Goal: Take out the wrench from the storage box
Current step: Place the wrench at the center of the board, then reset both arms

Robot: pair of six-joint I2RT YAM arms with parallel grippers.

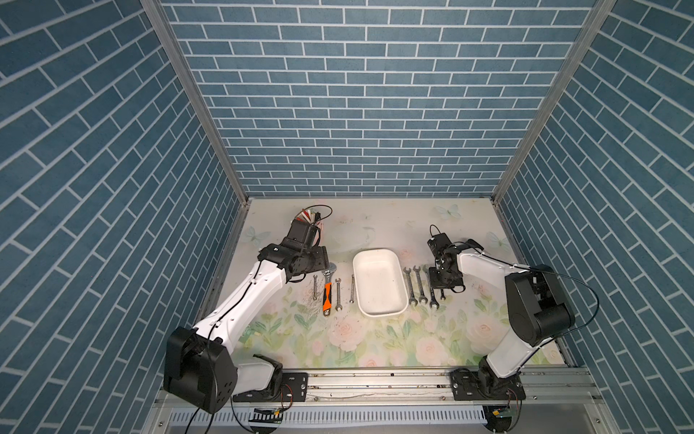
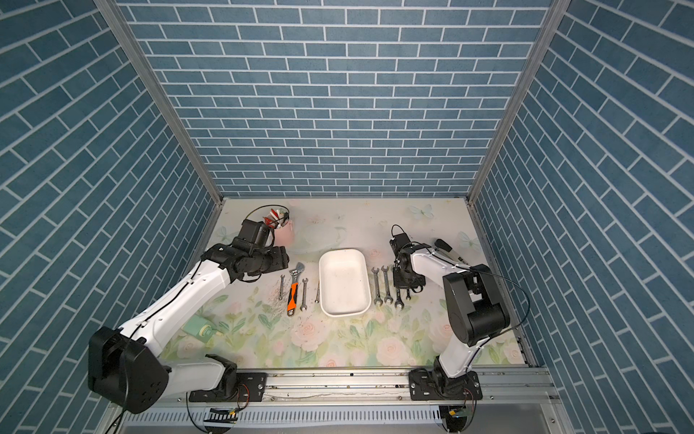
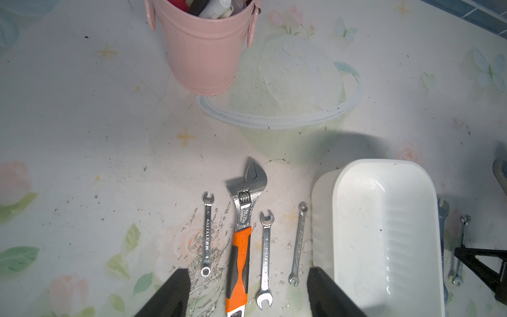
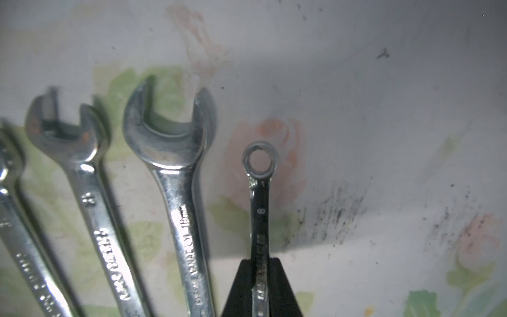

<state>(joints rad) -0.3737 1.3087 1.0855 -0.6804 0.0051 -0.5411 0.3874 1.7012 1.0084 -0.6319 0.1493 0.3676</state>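
Over on the left, the left gripper [image 3: 248, 274] hangs above the table [image 1: 375, 225] with its two fingers wide apart and nothing in them. Under it four wrenches [image 3: 265, 247] lie in a row, and one is the big orange wrench [image 1: 327, 295]. Next comes the storage box [image 1: 379, 285], white and empty inside. On the far side of the box three wrenches [image 1: 420, 283] lie side by side. Just beside them is the small wrench [image 4: 260, 214], out of the box and low down by the table. I cannot tell if it touches the table. The right gripper [image 4: 260, 263] has it, with its fingers [image 4: 238, 288] squeezed tight on the handle. The small wrench points the same way as the others, along the box, with its ring end sticking out past the fingers toward the back wall [image 1: 356, 112]. The right arm is the one at it, and the left arm is well apart, past the box. I think the job is nearly done: the fingers only need to let go and go straight up.
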